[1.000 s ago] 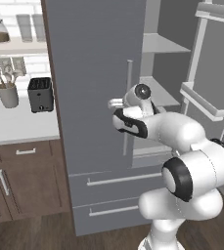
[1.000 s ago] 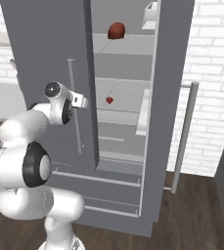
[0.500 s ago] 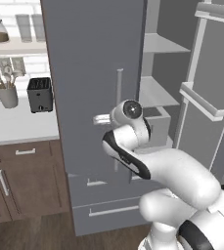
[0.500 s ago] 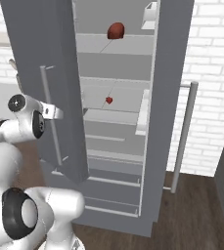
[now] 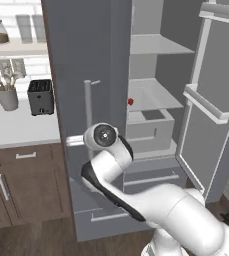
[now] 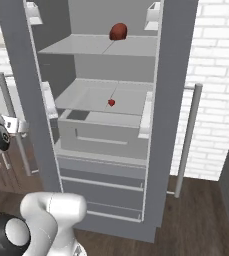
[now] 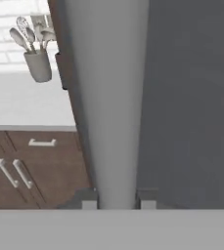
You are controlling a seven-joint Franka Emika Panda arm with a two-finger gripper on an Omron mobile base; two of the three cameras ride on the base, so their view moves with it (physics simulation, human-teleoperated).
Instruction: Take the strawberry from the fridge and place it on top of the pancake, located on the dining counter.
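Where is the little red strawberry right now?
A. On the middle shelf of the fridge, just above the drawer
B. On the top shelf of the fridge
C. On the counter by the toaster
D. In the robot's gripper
A: the strawberry sits on the middle shelf of the open fridge, just above the drawer; the lump on the top shelf is bigger and darker.

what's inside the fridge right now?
The fridge stands open. A strawberry sits on the middle shelf, a dark red lump on the upper shelf. Below is a closed drawer; its contents are hidden.
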